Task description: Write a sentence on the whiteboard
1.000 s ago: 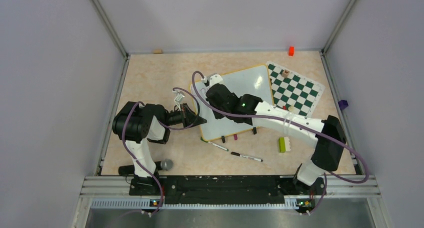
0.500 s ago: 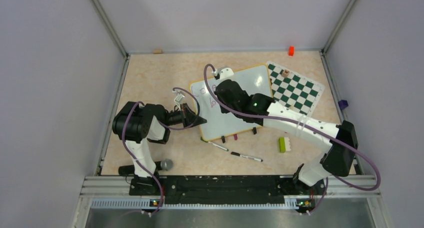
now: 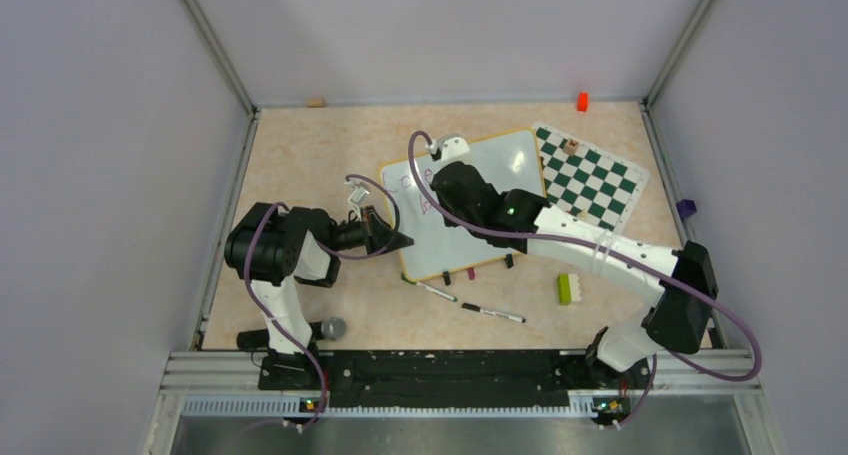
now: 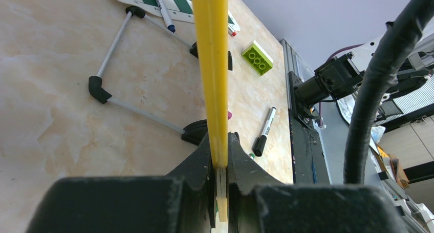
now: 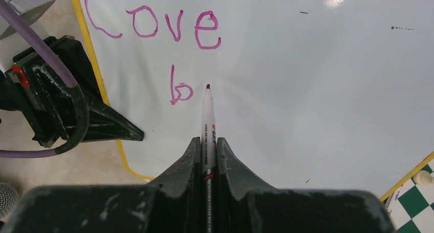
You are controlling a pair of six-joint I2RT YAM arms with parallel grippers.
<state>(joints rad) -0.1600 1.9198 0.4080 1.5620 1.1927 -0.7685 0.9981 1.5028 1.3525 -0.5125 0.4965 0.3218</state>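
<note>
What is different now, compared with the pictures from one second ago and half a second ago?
The right gripper, shut on the marker, moved right and slightly toward the far edge of the whiteboard. This uncovered the purple writing on its left part. Unchanged: the left gripper clamped on the yellow frame, the board's position, the loose pens and the green brick.

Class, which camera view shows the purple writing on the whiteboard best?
Right wrist view: the writing reads clearly, "Love" then "b". The top view shows it tiny, partly behind the right arm. Left wrist view shows none.
</note>
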